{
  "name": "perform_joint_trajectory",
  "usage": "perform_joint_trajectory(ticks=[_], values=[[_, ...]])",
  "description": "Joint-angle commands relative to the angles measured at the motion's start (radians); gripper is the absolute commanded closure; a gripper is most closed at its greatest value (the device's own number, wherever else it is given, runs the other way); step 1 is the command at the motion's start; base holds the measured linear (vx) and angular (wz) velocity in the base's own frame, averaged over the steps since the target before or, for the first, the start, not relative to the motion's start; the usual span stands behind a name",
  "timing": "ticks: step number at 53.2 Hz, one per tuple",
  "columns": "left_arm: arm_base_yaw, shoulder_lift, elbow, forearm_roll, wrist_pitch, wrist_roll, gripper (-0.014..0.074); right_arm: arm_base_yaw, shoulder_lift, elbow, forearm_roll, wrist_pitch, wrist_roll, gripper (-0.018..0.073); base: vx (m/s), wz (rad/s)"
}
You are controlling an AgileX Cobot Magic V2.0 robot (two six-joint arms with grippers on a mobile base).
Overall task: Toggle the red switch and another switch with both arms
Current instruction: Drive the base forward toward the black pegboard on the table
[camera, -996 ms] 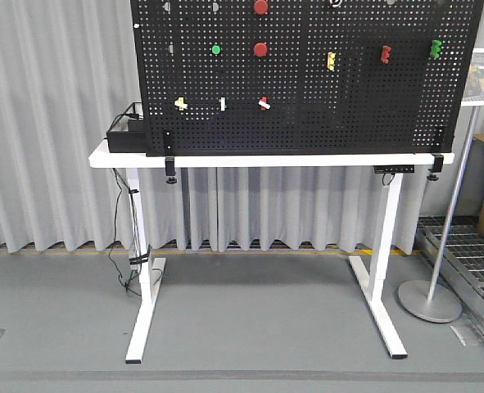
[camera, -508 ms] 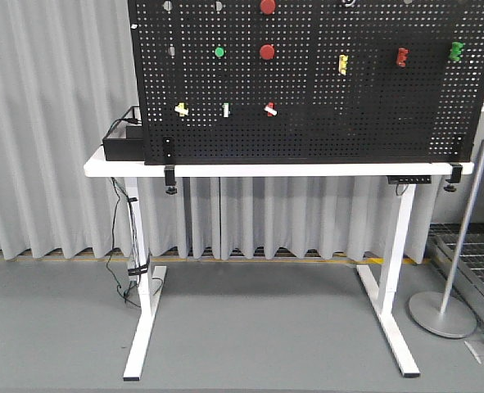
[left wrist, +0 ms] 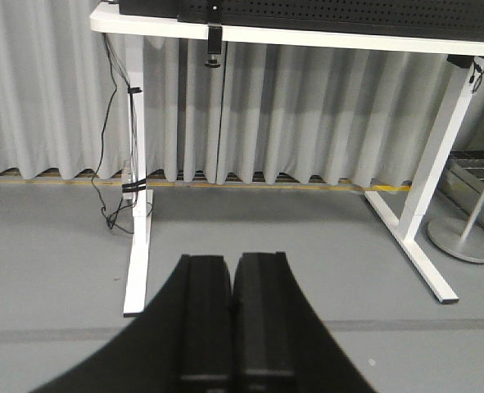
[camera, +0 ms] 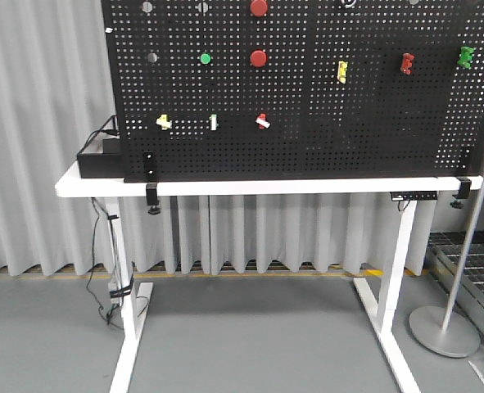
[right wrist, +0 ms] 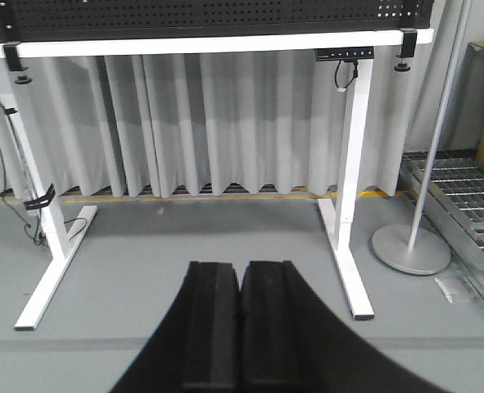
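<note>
The red switch (camera: 262,121) and the pale-yellow switch (camera: 164,122) sit in the lowest row of fittings on a black pegboard (camera: 348,123) clamped upright to a white table (camera: 307,186). The yellow one is at the left, and a slim white-and-green switch (camera: 213,122) sits between the 2. In the wrist views, the left gripper (left wrist: 233,274) and right gripper (right wrist: 241,278) have their fingers pressed together, holding nothing, over the grey floor (left wrist: 53,270) well short of the board.

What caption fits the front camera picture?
Black pegboard on a white table carries the red switch and the pale-yellow switch.
</note>
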Motion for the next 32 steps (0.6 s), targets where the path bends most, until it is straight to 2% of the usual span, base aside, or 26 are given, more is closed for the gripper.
perform_joint_trajectory(ticks=[1, 32], values=[[0.002, -0.009, 0.019, -0.005, -0.080, -0.006, 0.0594, -0.006, -0.009, 0.005, -0.010, -0.083, -0.005, 0.0566, 0.27, -0.06], [0.002, -0.009, 0.019, -0.005, -0.080, -0.006, 0.0594, -0.006, -0.009, 0.005, -0.010, -0.083, -0.005, 0.0566, 0.35, -0.03]])
